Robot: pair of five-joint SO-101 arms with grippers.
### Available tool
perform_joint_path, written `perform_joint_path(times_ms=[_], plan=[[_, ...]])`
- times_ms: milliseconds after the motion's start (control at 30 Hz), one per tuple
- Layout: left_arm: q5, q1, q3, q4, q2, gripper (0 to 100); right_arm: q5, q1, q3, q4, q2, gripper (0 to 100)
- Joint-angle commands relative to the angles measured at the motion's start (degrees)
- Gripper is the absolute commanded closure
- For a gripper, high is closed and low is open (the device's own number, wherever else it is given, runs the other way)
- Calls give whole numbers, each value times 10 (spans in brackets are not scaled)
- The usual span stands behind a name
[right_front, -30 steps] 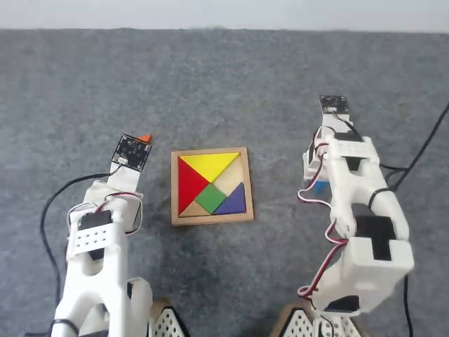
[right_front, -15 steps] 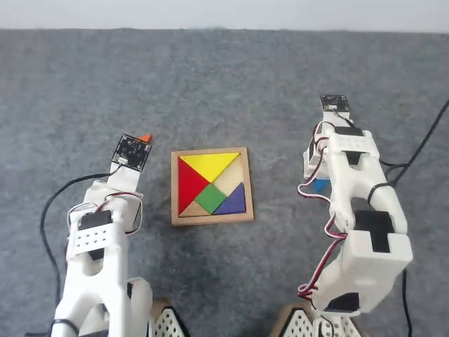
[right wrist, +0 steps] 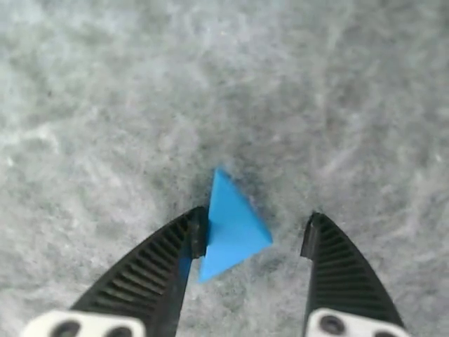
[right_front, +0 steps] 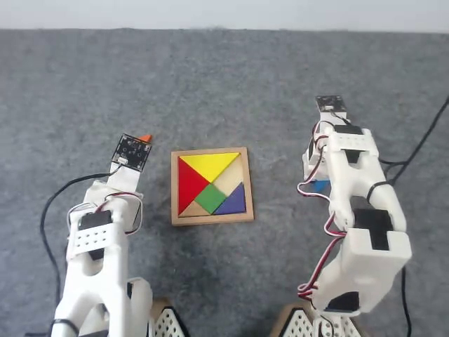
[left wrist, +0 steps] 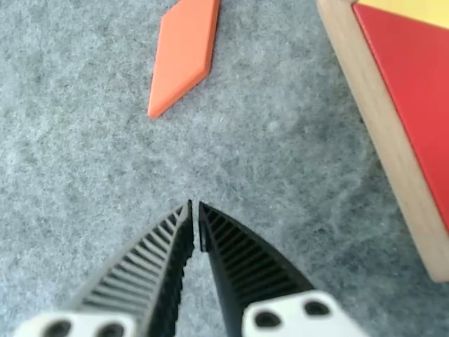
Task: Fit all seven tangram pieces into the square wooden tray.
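Jaws of the right gripper (right wrist: pixel 257 215) are standing wide apart, straddling a blue triangle (right wrist: pixel 230 232) that is lying flat on the grey desk (right wrist: pixel 105 84). One jaw is sitting right at the triangle's edge and the other is staying clear of it, so nothing is being clamped. In the high view the triangle is peeking out beside the right arm, toward the desk's right edge and well apart from the tray.

Jaws of the left gripper (left wrist: pixel 194 205) are pressing together with nothing between them, over bare felt. Beyond its tips, toward the desk's far edge, an orange parallelogram (left wrist: pixel 184 53) is lying flat, near the square wooden tray (left wrist: pixel 382 133) but not touching it.

The tray is sitting about midway between the desk's left and right edges. Inside it, a yellow triangle (right_front: pixel 208 164) is lying along the far side, a red triangle (right_front: pixel 189 186) is filling the left side, a green square (right_front: pixel 209 199) is sitting in the middle, and a violet-blue triangle (right_front: pixel 233 202) is occupying the near right corner. Two pale patches (right_front: pixel 229 181) are showing as well; whether they are pieces or bare tray floor, I cannot tell.
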Motion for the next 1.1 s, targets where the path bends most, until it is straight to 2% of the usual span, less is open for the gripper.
perform_joint_path(times_ms=[0, 400, 1067], plan=[[-7, -4, -5, -10, -20, 987, 40, -23, -23, 6, 0, 842], [-7, -4, -5, -10, -20, 987, 58, -24, -23, 0, 0, 849], [-7, -3, -5, -10, -20, 987, 58, -17, -23, 2, -2, 920]])
